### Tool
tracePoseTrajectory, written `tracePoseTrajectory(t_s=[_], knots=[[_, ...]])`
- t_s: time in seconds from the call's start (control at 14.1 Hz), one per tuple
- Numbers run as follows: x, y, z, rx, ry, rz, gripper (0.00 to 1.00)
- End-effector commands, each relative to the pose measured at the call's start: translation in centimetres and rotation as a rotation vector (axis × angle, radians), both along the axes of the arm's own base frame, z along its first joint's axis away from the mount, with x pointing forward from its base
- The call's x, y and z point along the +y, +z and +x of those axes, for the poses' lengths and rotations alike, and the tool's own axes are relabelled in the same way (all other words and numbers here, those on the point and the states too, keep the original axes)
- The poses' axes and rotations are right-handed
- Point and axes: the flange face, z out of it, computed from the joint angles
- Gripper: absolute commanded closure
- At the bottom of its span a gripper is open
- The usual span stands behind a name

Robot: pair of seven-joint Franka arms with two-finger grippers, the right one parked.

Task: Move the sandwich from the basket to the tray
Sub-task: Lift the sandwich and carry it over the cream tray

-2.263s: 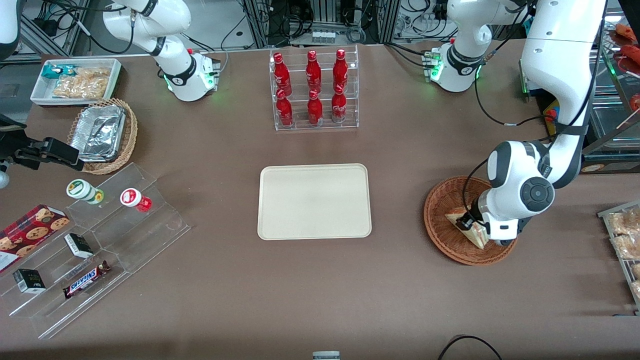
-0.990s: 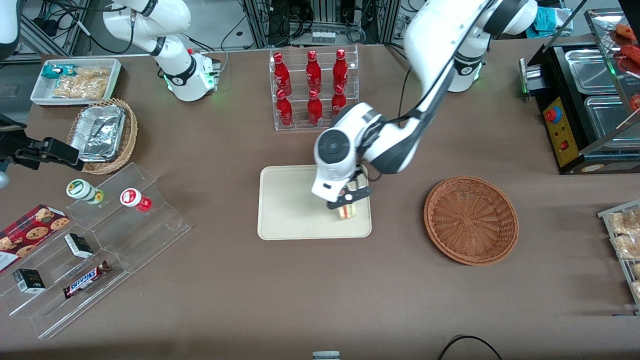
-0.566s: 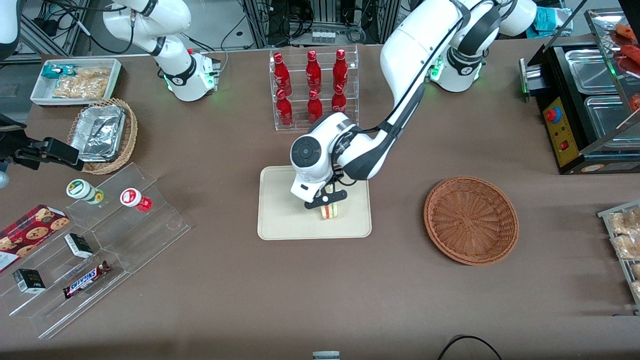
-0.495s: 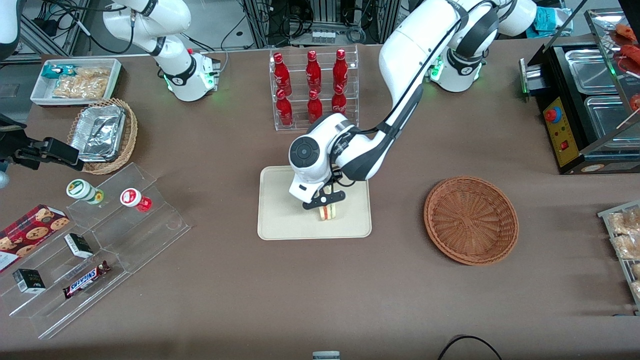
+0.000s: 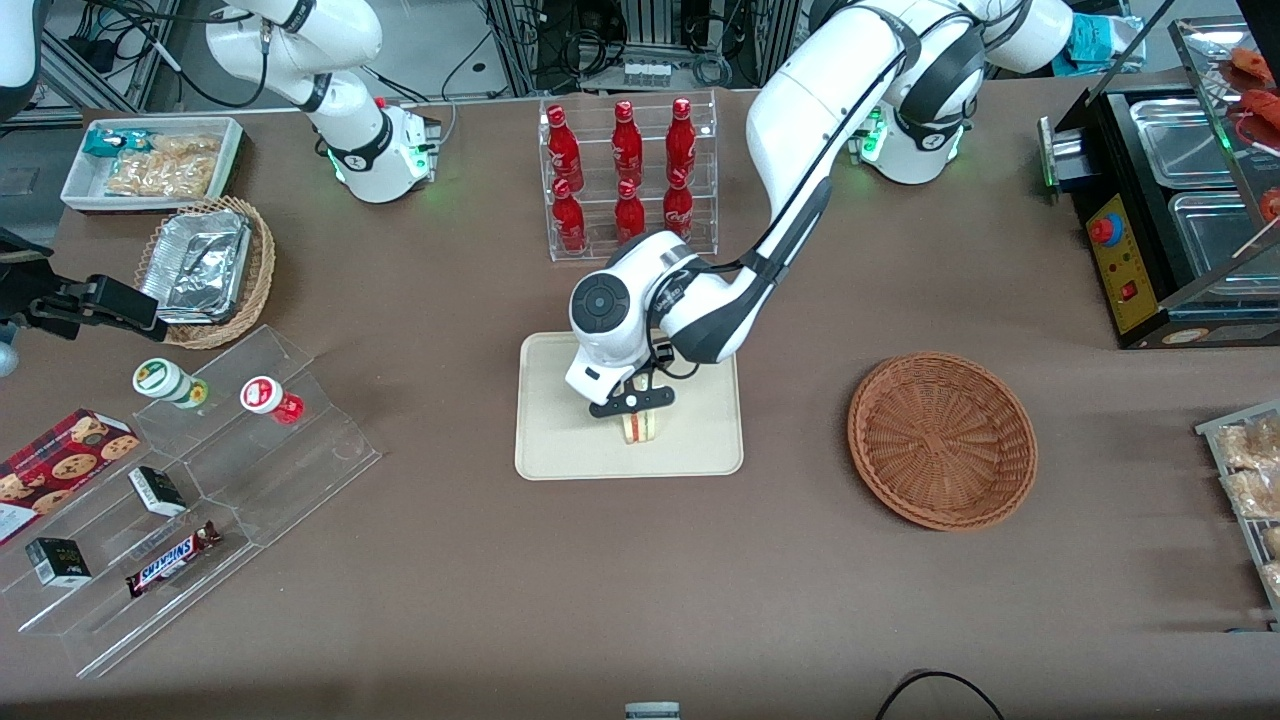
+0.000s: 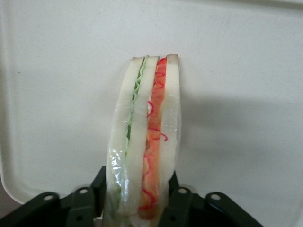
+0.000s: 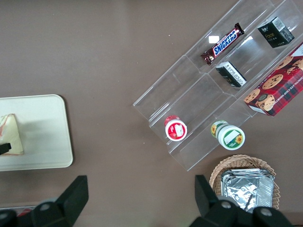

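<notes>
1 sandwich [image 5: 640, 427] held edge-up over the tray [image 5: 560, 440], its lower end hidden from the wrist camera; gripper [image 5: 633, 404] clamped on it, fingers [image 6: 182, 201] pressing both bread faces; contact with tray unclear; 1 basket [image 5: 941, 440] toward the working arm's end.

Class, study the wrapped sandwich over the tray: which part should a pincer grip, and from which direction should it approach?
Grip the two flat bread faces of the sandwich, coming from above its edge. It stands on edge over the tray, layers upright, so the broad faces give parallel surfaces. The pincer is shut on it exactly so.
</notes>
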Motion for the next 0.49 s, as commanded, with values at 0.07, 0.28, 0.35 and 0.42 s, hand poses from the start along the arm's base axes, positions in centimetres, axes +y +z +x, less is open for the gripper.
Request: tracePoseTrajectory(t_s=[0.07, 0.28, 0.35, 0.42], knots=[[0.9, 5.8, 2.1, -0.073, 0.009, -0.022, 0.00], [7.0, 12.5, 5.8, -0.072, 0.073, 0.023, 0.01], [9.9, 14.6, 6.6, -0.049, 0.058, 0.040, 0.01], [12.4, 16.4, 6.6, -0.036, 0.025, 0.045, 0.01]])
